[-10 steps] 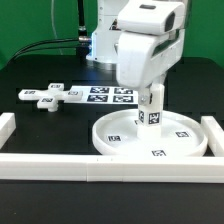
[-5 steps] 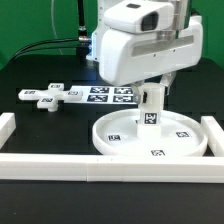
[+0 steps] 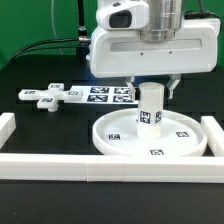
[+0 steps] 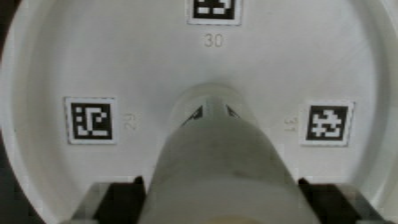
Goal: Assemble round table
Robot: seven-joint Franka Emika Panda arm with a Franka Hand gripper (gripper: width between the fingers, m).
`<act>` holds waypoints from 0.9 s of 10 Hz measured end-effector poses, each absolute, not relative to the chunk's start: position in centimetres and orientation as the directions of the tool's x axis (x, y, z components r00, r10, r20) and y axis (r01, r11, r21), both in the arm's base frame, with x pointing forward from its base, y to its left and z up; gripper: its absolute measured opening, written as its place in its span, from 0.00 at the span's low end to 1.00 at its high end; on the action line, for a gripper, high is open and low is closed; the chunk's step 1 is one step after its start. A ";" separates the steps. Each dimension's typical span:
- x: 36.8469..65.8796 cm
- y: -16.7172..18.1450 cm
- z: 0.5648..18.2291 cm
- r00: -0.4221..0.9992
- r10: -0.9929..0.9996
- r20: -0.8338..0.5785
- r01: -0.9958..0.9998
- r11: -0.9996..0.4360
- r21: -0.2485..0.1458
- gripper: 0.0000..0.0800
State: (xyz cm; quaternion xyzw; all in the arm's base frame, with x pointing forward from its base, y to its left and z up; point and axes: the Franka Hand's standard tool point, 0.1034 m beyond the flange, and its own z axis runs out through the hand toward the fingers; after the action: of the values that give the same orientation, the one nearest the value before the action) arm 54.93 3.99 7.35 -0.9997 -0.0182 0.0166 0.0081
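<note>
Wrist has turned square-on; gripper (image 3: 153, 92) straddles post (image 3: 150, 112), upright at disc (image 3: 200, 143) ctr. Prob. clamped. Prob. mid screw-in.

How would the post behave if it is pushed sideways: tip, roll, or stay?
The post stands upright at the middle of the disc, taller than wide, so it may tip if not yet fixed. On its side, its round form would probably roll. It looks like stiff plastic, unlikely to bend.
</note>
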 end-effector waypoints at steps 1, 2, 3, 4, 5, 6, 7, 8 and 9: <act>54.9 4.0 7.4 0.999 -0.036 -0.034 -0.037 -0.999 -0.017 0.51; 54.9 4.0 7.4 0.995 -0.094 -0.035 -0.095 -0.995 -0.019 0.51; 54.9 4.0 7.3 0.981 -0.190 -0.038 -0.190 -0.981 -0.021 0.51; 54.8 4.0 7.3 0.942 -0.334 -0.043 -0.335 -0.942 -0.027 0.51; 54.8 4.0 7.3 0.903 -0.426 -0.045 -0.428 -0.903 -0.031 0.51; 54.7 4.1 7.3 0.845 -0.533 -0.050 -0.534 -0.845 -0.032 0.51; 54.7 4.1 7.3 0.770 -0.635 -0.060 -0.638 -0.769 -0.035 0.51; 54.7 4.1 7.3 0.685 -0.724 -0.077 -0.728 -0.684 -0.041 0.51; 54.7 4.1 7.3 0.615 -0.783 -0.092 -0.788 -0.613 -0.047 0.51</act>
State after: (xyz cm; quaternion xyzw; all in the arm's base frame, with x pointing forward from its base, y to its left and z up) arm 54.69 4.07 7.30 -0.8976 0.4377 0.0313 0.0413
